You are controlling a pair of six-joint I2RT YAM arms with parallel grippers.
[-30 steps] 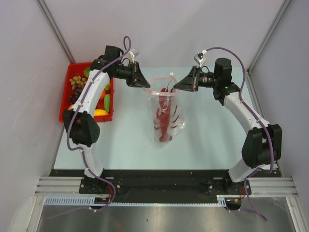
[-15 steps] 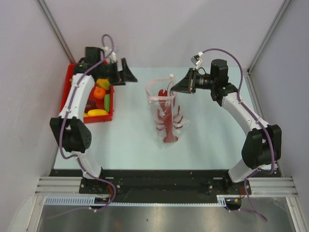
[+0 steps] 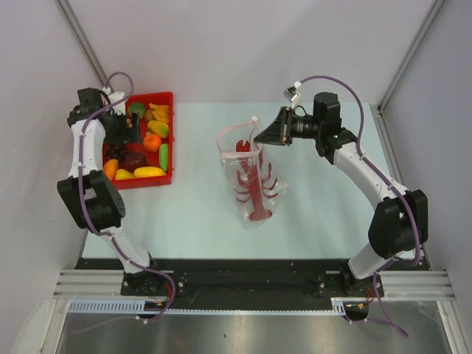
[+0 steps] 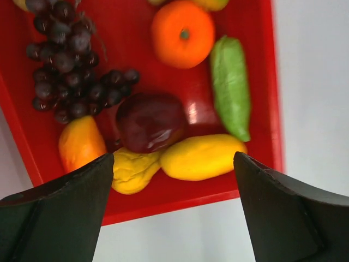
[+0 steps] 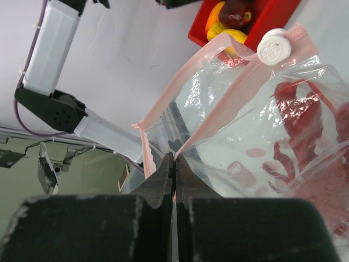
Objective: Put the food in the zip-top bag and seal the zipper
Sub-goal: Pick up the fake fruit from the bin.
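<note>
Right gripper (image 5: 173,158) clamps rim of clear, red-printed plastic zip-top bag (image 3: 254,188); left gripper (image 4: 173,161), spread wide, over red rectangular tray (image 3: 147,181) of toy food (image 4: 182,34) at ten o'clock.

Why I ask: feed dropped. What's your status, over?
Left claw open, empty, above red tray of toy food. Right claw shut on zip-top bag rim, mouth held open. Nothing seen blocking mouth.

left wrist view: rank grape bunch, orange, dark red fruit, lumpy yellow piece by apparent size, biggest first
1. grape bunch: largest, even though it is cropped at the top edge.
2-3. dark red fruit and orange: look alike, not ranked.
4. lumpy yellow piece: smallest.
</note>
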